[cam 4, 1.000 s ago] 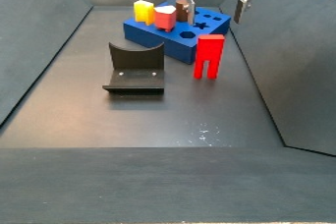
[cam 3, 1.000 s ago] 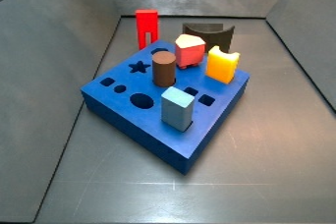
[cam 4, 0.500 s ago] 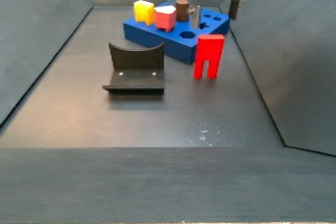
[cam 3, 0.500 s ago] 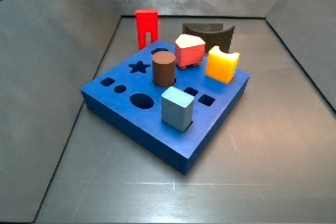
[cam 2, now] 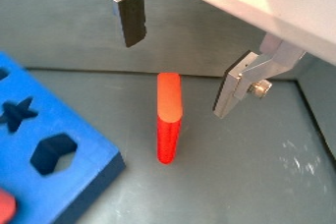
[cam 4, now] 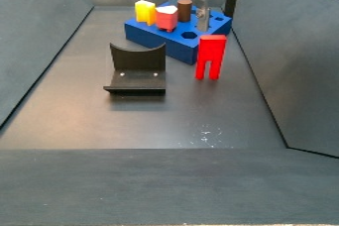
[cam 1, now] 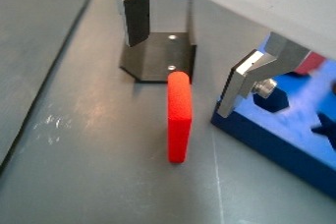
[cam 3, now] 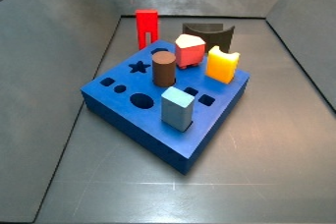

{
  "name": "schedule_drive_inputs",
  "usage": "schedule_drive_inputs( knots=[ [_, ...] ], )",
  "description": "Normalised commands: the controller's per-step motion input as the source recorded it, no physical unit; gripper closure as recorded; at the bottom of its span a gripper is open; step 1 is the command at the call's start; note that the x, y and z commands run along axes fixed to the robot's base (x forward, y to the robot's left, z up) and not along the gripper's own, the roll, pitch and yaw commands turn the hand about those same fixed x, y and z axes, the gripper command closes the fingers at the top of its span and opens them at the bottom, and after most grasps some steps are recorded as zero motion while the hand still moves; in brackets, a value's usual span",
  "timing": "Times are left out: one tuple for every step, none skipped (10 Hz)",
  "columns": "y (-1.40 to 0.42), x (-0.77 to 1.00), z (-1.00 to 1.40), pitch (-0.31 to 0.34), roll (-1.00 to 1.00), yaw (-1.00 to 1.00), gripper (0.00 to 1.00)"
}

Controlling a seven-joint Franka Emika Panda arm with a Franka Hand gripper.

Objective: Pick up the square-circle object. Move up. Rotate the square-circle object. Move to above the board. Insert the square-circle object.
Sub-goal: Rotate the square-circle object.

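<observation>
Gripper (cam 2: 178,56) above the upright square-circle object (cam 2: 167,118), fingers (cam 2: 130,18) spread wide and empty, straddling it for descent beside board (cam 2: 59,149)

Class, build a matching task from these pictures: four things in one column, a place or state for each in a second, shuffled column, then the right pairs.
1. square-circle object
2. brown cylinder
3. gripper
4. fixture

a. seated in the board
b. jaws open, above the red block
c. upright on the floor beside the board
d. dark bracket on the floor, apart from the board

Pairs: 1-c, 2-a, 3-b, 4-d
</observation>
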Motion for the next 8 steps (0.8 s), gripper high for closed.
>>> schedule_drive_inputs(
  knots=[
    [0.00, 0.01, -0.01, 0.005, 0.00, 1.00, 0.00],
    [0.00, 0.01, -0.01, 0.005, 0.00, 1.00, 0.00],
    [0.00, 0.01, -0.01, 0.006, 0.00, 1.00, 0.00],
    [0.00, 0.01, -0.01, 0.006, 0.00, 1.00, 0.00],
    [0.00, 0.01, -0.01, 0.006, 0.00, 1.00, 0.00],
    [0.00, 0.01, -0.01, 0.006, 0.00, 1.00, 0.00],
    [0.00, 0.01, -0.01, 0.007, 0.00, 1.00, 0.00],
    [0.00, 0.01, -0.01, 0.007, 0.00, 1.00, 0.00]
  ],
)
